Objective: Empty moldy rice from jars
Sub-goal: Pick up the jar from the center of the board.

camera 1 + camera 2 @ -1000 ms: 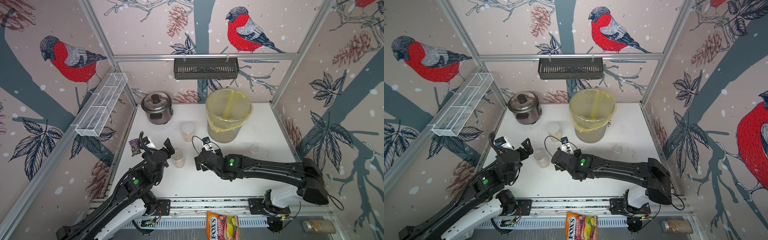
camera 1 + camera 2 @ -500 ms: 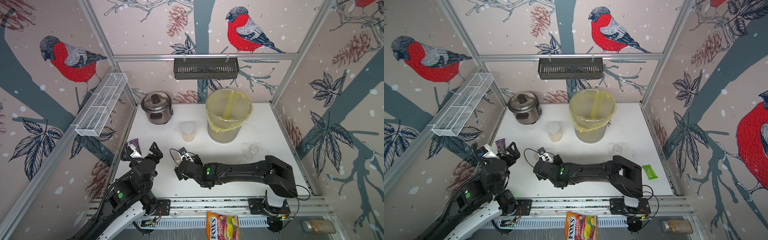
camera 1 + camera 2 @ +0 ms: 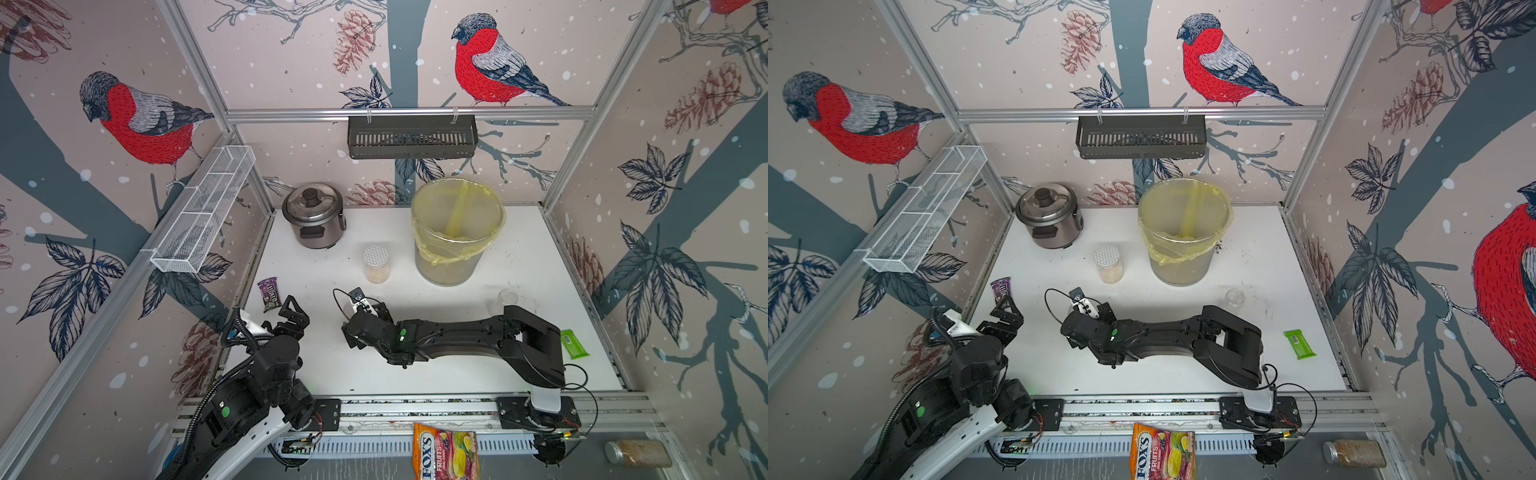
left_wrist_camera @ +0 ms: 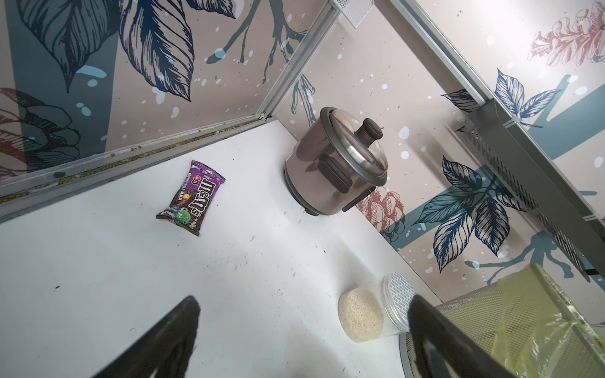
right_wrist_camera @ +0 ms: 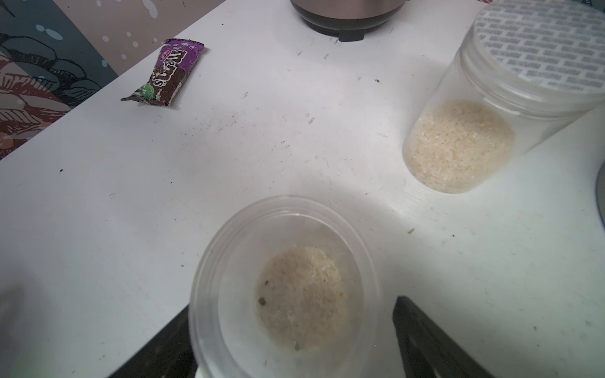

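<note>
- Only the right wrist view shows the open narrow jar [image 5: 209,261] clearly. It stands lidless on the white table [image 5: 98,229] between the fingers of the right gripper [image 5: 293,307]. Inside is a small heap of moldy rice [image 5: 301,294] with a few dark green specks.
- The right gripper's jaws stand wide around that jar. One finger overlaps its wall and a thin strip of table shows before the other, so no clamp is visible.
- In both top views the right arm [image 3: 415,336] hides this jar almost completely.
- The left wrist view shows the left gripper [image 4: 302,301] spread wide, nothing between its fingers, near the candy packet [image 4: 191,198].
- The wide jar [image 3: 376,264] with the silver dotted lid stands upright near the bin [image 3: 453,232], rice in its lower part. Every view shows it.
- A clear lid appears only in the top views, on the bin's far side from the wide jar.
- The left wrist view cuts the bin off at its edge.
</note>
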